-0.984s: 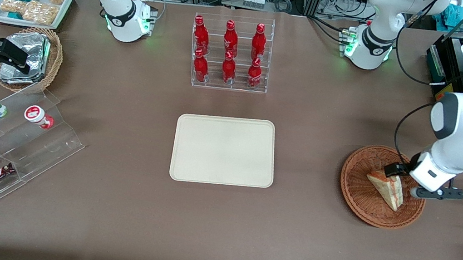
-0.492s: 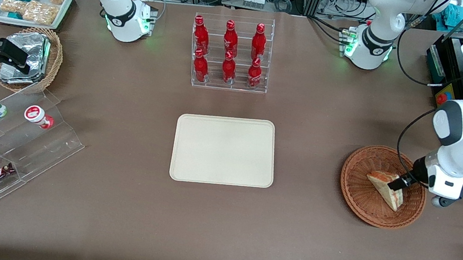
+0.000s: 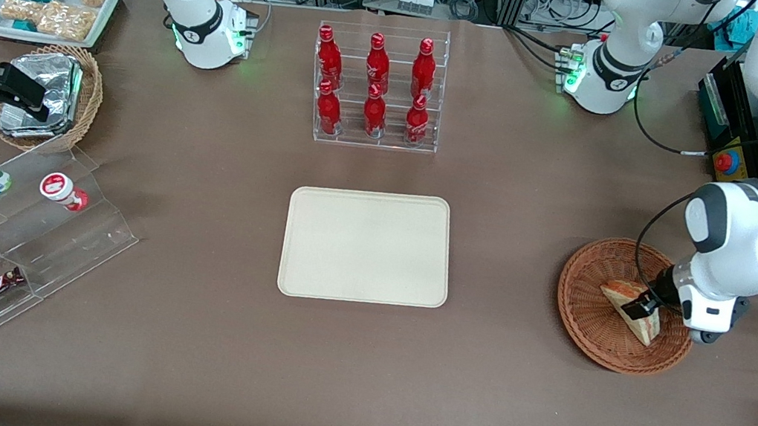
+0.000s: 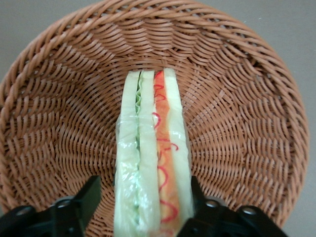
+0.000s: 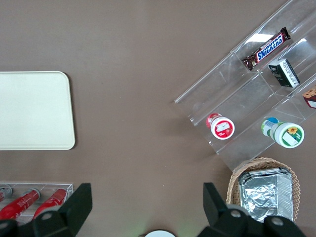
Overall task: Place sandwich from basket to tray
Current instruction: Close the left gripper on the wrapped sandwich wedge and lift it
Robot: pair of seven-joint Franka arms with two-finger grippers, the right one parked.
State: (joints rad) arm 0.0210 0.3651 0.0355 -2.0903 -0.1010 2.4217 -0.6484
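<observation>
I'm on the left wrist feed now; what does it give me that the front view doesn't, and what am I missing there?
Only the left wrist view shows the sandwich's layered edge, green and red-orange filling, standing between the two fingers, one on each side.

Of the two, only the front view shows the tray, bare, toward the table's middle, with the bottle rack farther from the camera than the tray.

Both show the basket holding the sandwich, with the gripper down at it.
</observation>
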